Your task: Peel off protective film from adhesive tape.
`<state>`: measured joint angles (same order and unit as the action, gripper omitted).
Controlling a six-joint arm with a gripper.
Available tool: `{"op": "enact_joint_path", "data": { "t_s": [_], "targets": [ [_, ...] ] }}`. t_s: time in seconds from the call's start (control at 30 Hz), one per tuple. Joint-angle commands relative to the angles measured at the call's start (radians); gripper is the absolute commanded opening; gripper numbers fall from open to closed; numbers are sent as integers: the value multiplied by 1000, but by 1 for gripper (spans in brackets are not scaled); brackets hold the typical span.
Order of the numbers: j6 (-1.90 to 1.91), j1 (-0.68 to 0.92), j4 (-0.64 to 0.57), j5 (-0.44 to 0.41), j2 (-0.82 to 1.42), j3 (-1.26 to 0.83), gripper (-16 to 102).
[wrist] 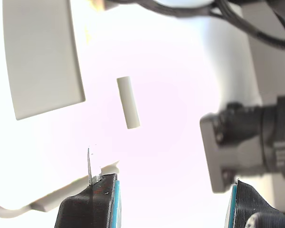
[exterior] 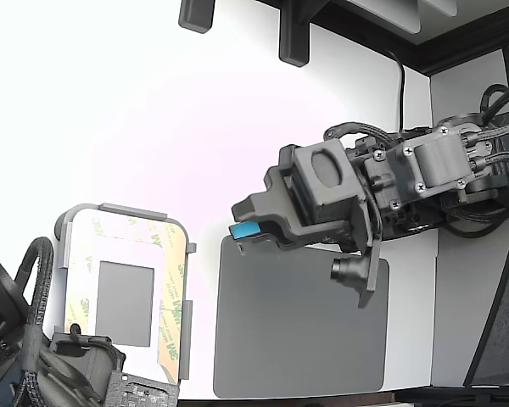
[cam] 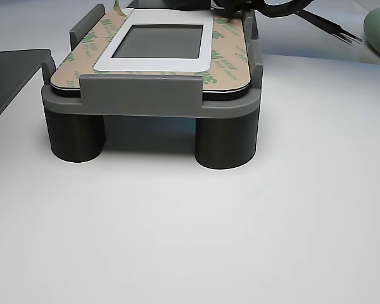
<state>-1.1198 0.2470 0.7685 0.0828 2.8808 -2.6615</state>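
Hand (exterior: 248, 231) open, jaws spread, gripping nothing, hovering over dark mat (exterior: 297, 339) on counter (exterior: 153, 127), well apart from grey fixture (cam: 145, 101). Adhesive tape (cam: 231, 60) borders grey pad (exterior: 125, 303) on fixture; protective film (exterior: 176, 275) with green 3M print covers strips (one corner lifted in other view).

— What does the white table (exterior: 136, 127) under me carry?
— A grey fixture (cam: 152, 95) on round legs and a dark grey mat (exterior: 297, 331) just beside it.
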Motion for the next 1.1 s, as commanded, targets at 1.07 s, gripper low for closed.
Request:
{"op": "enact_joint_path", "data": {
  "t_s": [1.07],
  "targets": [
    [1203, -293, 198, -123, 74, 25, 100]
  ]
}}
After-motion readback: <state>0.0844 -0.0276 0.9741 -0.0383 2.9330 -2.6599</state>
